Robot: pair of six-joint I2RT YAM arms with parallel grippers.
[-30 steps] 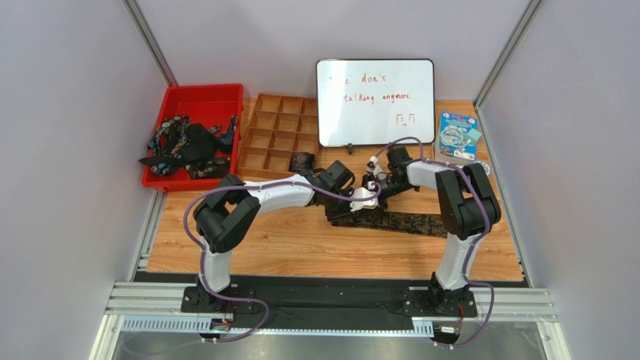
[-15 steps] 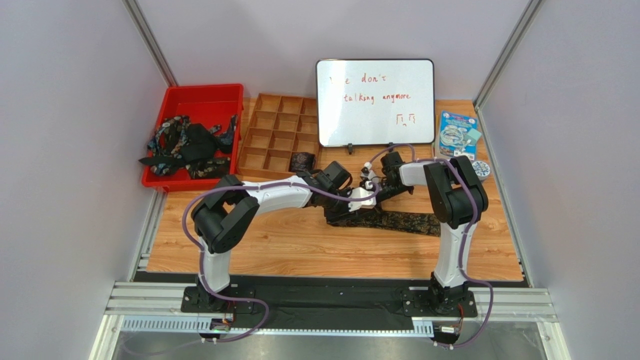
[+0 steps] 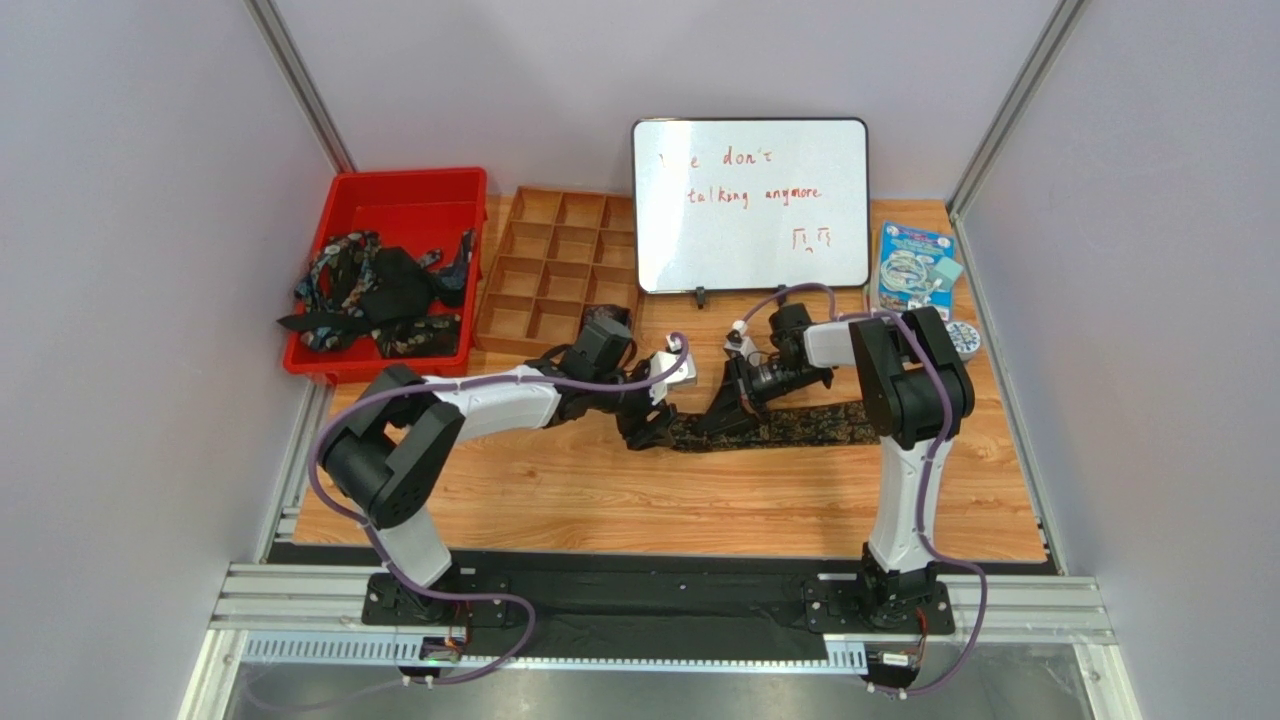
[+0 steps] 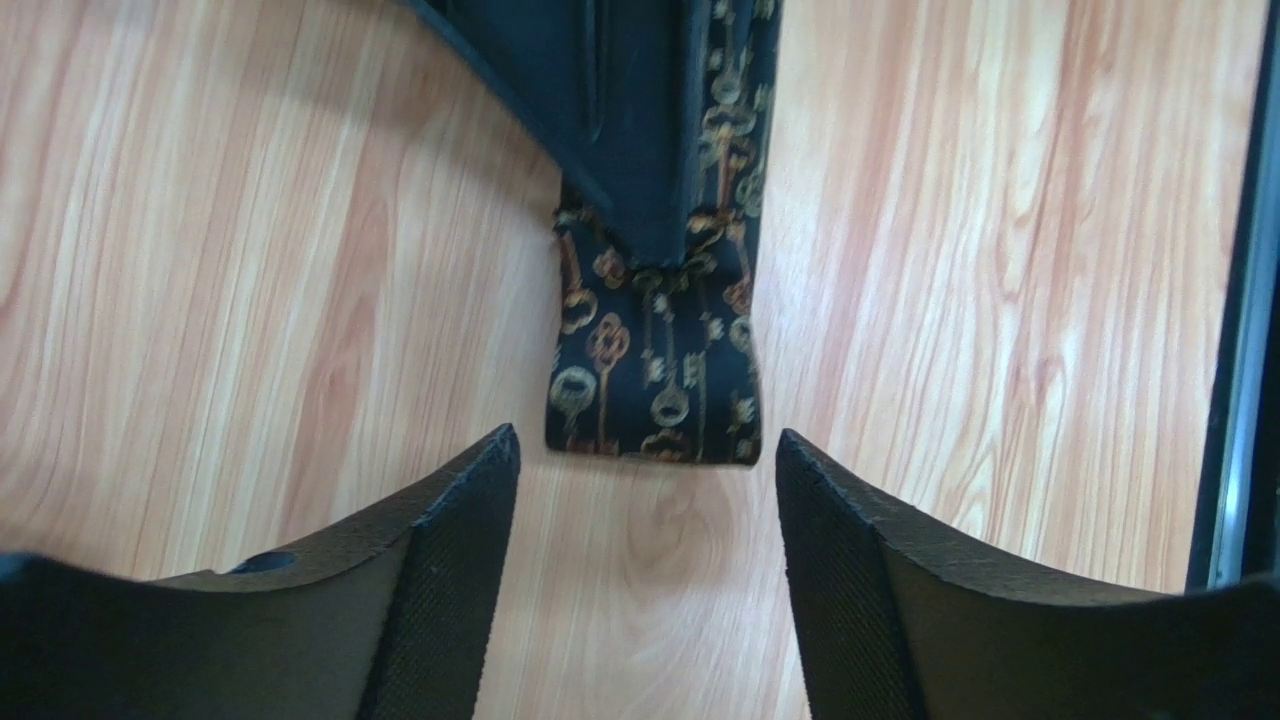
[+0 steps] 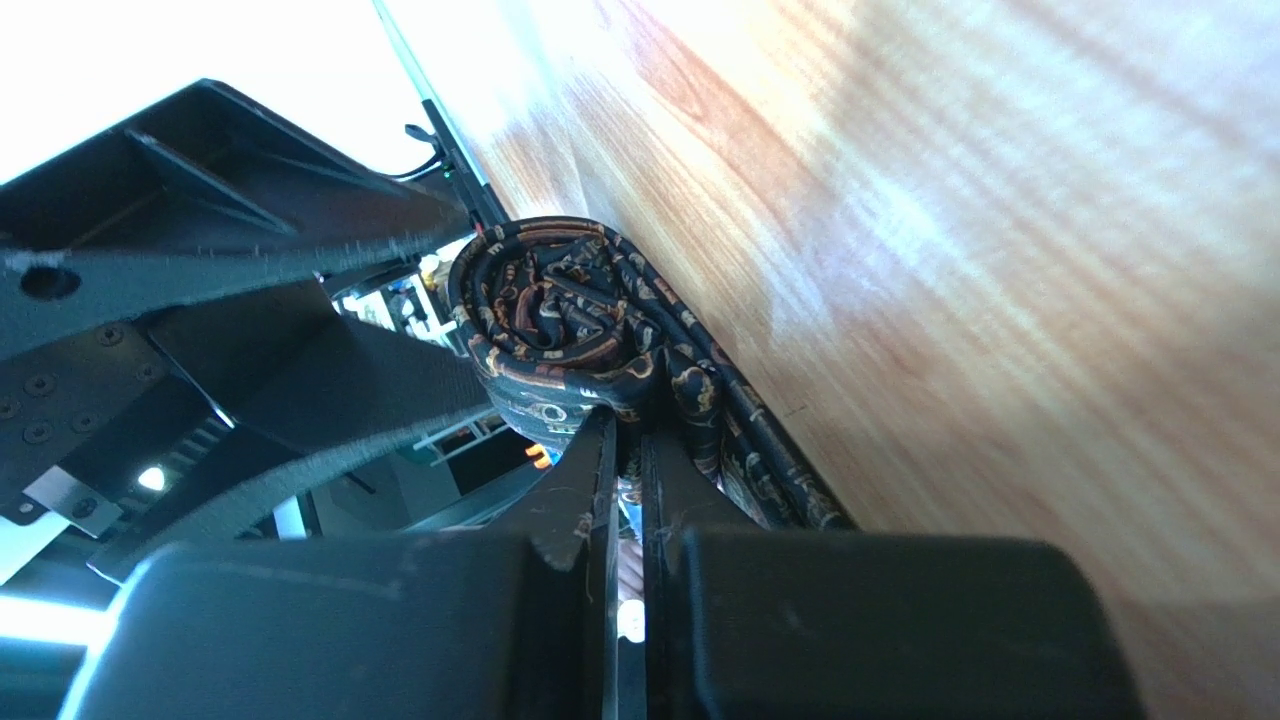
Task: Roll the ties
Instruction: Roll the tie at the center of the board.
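A black tie (image 3: 796, 429) with a gold key pattern lies across the table, its left end partly coiled. My right gripper (image 3: 723, 416) is shut on that coil; in the right wrist view the coil (image 5: 559, 318) sits at the tips of the closed gripper (image 5: 628, 438). My left gripper (image 3: 643, 429) is open and empty just left of the coil. In the left wrist view the left gripper (image 4: 646, 488) has its jaws spread wide, with the coiled end (image 4: 655, 383) just beyond the tips, not touching. More ties (image 3: 368, 288) lie heaped in a red bin.
The red bin (image 3: 403, 192) stands at the back left. A wooden compartment tray (image 3: 549, 263) stands next to it. A whiteboard (image 3: 750, 203) stands behind the grippers. A blue packet (image 3: 917, 273) and a small round tin (image 3: 962, 339) lie at the back right.
My left arm has drawn back to the left, and its gripper is off the coil. My right gripper has moved lower with the coil, and the tie has shifted a little.
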